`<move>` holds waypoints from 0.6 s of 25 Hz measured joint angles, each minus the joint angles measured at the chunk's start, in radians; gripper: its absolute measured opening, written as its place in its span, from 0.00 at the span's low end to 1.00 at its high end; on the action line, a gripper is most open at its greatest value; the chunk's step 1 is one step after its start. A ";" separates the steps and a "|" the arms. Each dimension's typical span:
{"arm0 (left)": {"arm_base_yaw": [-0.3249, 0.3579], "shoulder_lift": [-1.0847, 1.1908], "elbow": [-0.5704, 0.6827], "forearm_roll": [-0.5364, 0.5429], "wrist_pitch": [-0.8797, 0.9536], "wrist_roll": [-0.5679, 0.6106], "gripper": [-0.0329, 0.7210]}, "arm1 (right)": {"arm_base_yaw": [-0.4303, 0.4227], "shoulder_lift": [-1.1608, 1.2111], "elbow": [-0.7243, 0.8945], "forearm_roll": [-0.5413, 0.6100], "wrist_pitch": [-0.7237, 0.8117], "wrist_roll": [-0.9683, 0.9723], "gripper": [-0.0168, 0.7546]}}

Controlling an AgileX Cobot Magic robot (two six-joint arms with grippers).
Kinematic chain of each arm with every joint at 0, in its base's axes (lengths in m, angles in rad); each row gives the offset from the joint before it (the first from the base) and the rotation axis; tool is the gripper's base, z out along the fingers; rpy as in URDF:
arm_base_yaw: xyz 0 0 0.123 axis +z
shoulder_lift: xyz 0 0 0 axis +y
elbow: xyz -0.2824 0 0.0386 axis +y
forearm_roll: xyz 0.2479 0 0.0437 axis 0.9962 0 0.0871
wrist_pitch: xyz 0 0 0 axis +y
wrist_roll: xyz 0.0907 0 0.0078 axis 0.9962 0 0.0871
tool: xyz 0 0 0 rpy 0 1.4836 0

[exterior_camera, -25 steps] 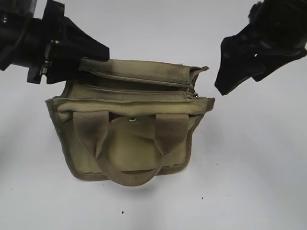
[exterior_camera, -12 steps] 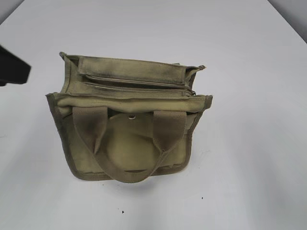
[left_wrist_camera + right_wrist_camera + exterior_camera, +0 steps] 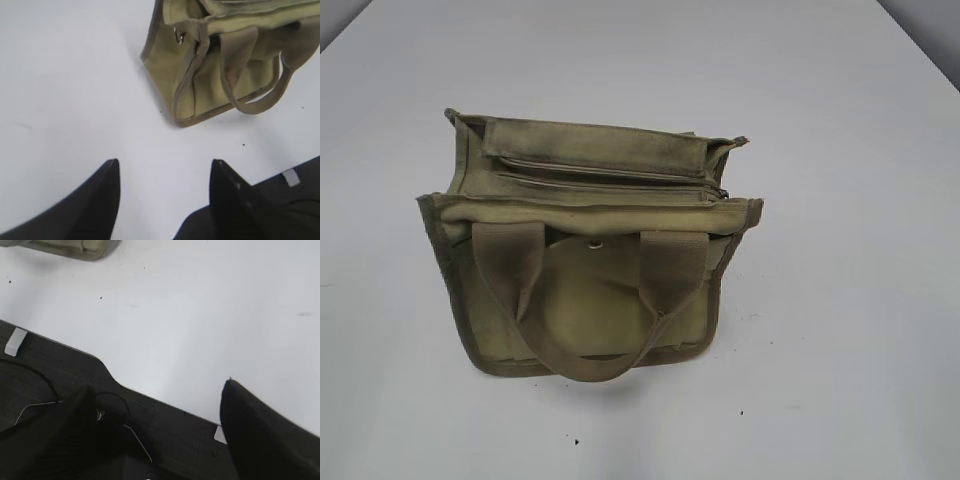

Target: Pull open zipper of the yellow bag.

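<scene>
The small khaki canvas bag is standing on the white table, its long zipper running along the top. Both the left gripper and the right gripper are hanging spread and empty, well apart from it.

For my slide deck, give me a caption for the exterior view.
Yellow bag stands alone on the white table, handles toward the camera, zipper across its top.

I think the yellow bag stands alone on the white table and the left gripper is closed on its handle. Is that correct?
Not quite. The yellow bag does stand alone on the white table, but the left gripper holds nothing: the left wrist view shows its fingers spread apart over bare table, short of the handle.
</scene>
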 joint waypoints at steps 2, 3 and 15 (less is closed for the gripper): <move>0.000 -0.088 0.014 0.029 0.017 -0.001 0.63 | 0.000 -0.056 0.024 -0.006 -0.001 0.000 0.79; 0.000 -0.128 0.017 0.041 0.017 -0.001 0.63 | 0.000 -0.077 0.030 -0.008 -0.003 0.000 0.79; 0.000 -0.221 0.078 0.059 -0.027 -0.001 0.61 | 0.000 -0.108 0.072 -0.013 -0.122 -0.007 0.78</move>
